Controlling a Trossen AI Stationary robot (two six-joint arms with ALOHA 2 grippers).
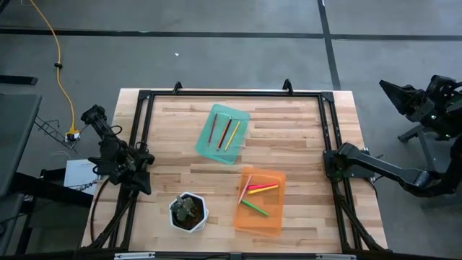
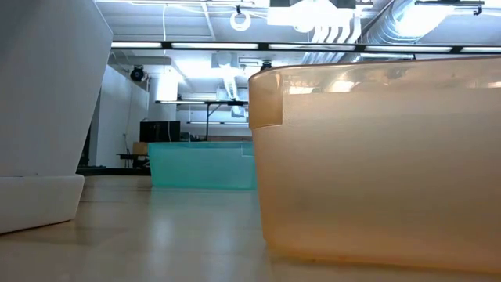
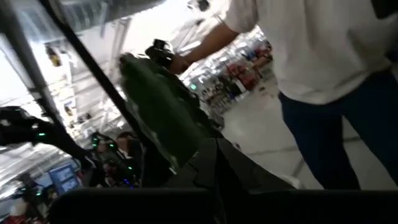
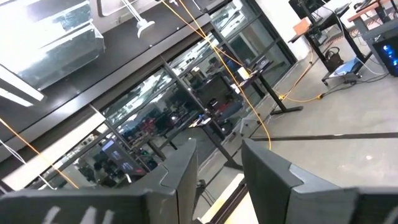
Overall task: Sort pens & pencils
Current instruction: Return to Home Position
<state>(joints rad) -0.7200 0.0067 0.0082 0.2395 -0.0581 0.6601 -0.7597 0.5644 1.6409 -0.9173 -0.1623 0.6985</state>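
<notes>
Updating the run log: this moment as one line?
left gripper: left edge, empty | right gripper: right edge, open, empty | green tray: three sticks | orange tray: four sticks | white pot: beside orange tray

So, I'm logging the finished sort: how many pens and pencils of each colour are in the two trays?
red-brown stick: 1
dark brown stick: 1
yellow sticks: 2
bright green stick: 1
pink stick: 1
pale peach stick: 1
Total: 7, with 3 in the green tray and 4 in the orange tray
</notes>
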